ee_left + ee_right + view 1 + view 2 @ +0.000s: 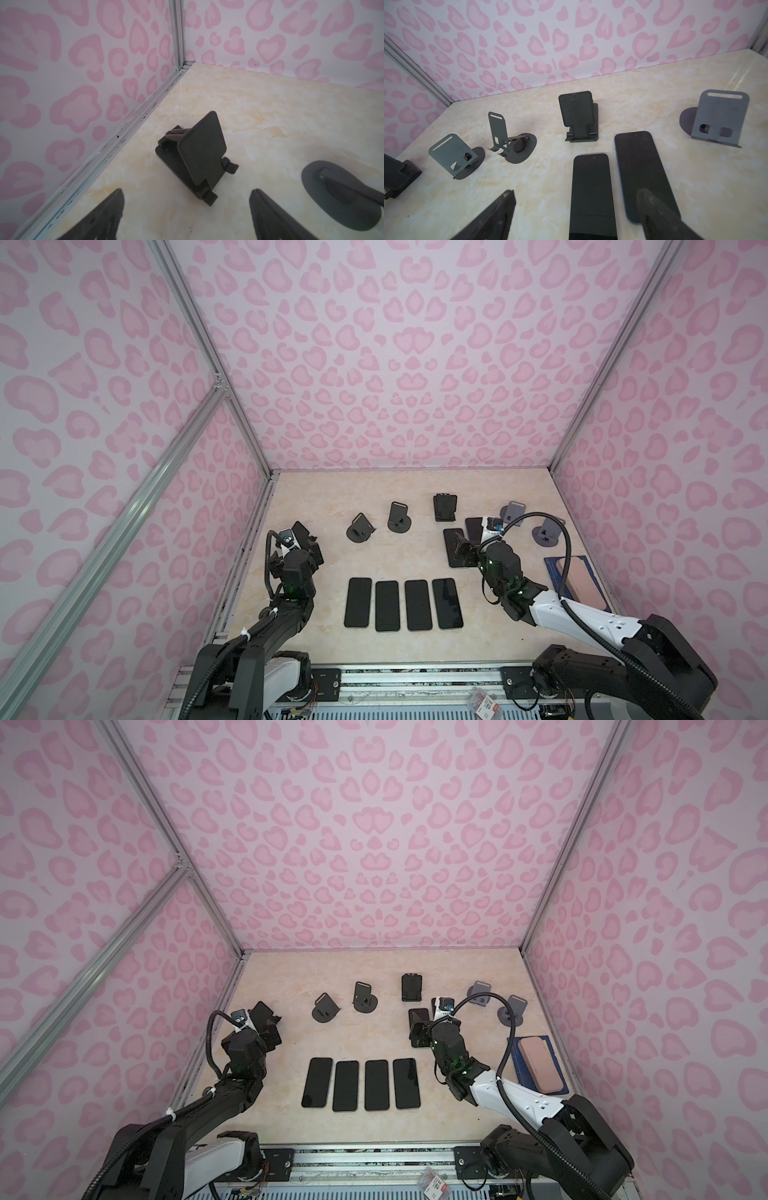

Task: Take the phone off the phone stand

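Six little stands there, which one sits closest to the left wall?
The black folding stand, just ahead of the left arm's open fingers. The other five stands spread further right, toward the middle and right side.

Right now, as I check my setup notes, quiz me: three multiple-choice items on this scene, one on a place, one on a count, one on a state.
1. Where does the pink object lie?
A) on the blue mat
B) on a stand
C) against the back wall

2. How many phones form the front row?
A) two
B) four
C) six

3. How does the right pincer stand?
A) shut on a phone
B) shut on a stand
C) open, gripping nothing

Answers:
1 A, both top views show the pink object resting on the blue mat.
2 B, four dark screens lie side by side.
3 C, the right wrist view shows its jaws wide apart.
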`<state>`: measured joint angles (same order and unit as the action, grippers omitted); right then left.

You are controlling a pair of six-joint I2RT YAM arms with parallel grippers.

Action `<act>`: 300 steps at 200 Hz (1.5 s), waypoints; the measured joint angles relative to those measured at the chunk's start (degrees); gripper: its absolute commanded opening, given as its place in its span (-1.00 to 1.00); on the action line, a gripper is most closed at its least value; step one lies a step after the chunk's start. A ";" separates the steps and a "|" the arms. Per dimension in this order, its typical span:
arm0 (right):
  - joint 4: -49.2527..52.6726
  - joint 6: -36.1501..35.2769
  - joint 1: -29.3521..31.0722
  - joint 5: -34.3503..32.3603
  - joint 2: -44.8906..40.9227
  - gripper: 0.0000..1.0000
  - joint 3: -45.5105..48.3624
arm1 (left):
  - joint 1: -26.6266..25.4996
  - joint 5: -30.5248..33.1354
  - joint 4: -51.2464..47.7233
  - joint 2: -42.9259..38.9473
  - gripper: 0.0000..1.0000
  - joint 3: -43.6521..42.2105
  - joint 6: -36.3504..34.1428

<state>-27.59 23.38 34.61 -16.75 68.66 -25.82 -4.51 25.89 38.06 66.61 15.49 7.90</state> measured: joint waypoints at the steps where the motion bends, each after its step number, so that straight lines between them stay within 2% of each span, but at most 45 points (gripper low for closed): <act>1: 0.02 0.00 0.00 -0.07 0.00 0.86 0.00 | 0.07 -0.26 0.68 0.24 0.95 0.09 -0.04; 23: -0.11 0.02 0.00 -1.09 -0.26 0.86 0.26 | 1.70 -3.23 9.46 4.39 0.95 1.81 -0.85; 53: -0.24 0.20 0.00 -1.90 0.02 0.87 0.33 | 2.19 -6.69 11.30 3.45 0.95 1.90 -2.14; 72: -0.02 0.22 0.00 -1.99 0.24 0.87 0.33 | 2.49 -7.63 13.49 3.17 0.96 -0.96 -2.47; 97: -1.33 0.22 0.00 -1.62 -0.22 0.87 1.18 | 4.39 -8.09 16.28 8.63 0.95 -4.02 -1.79; 112: -2.19 0.17 0.00 -1.57 -0.31 0.86 2.10 | 4.90 -9.55 22.03 14.84 0.96 -3.80 -1.42; 141: -2.97 0.15 -0.02 -1.86 0.26 0.85 2.27 | 5.20 -14.73 21.09 17.09 0.95 0.17 -2.10; 198: -3.63 1.11 -0.02 -1.86 -2.64 0.86 3.06 | 5.29 -18.21 18.56 17.59 0.95 2.67 -3.43; 213: -5.68 1.31 0.00 -2.67 -2.58 0.89 4.70 | 5.29 -18.58 18.34 17.59 0.95 2.67 -3.54; 219: -6.73 1.42 0.00 -2.84 -2.14 0.97 5.53 | 5.22 -18.58 18.21 17.59 0.96 2.67 -3.61; 270: -20.26 -1.75 1.44 -0.79 2.93 0.97 9.01 | 4.87 -18.58 17.75 17.59 0.96 2.67 -4.02; 300: -24.09 -3.58 1.77 -5.14 4.20 0.97 6.10 | 4.87 -18.58 17.73 17.59 0.95 2.67 -4.02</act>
<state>-51.68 19.79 36.38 -21.89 72.86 -19.73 0.36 7.31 55.79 84.20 18.15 3.88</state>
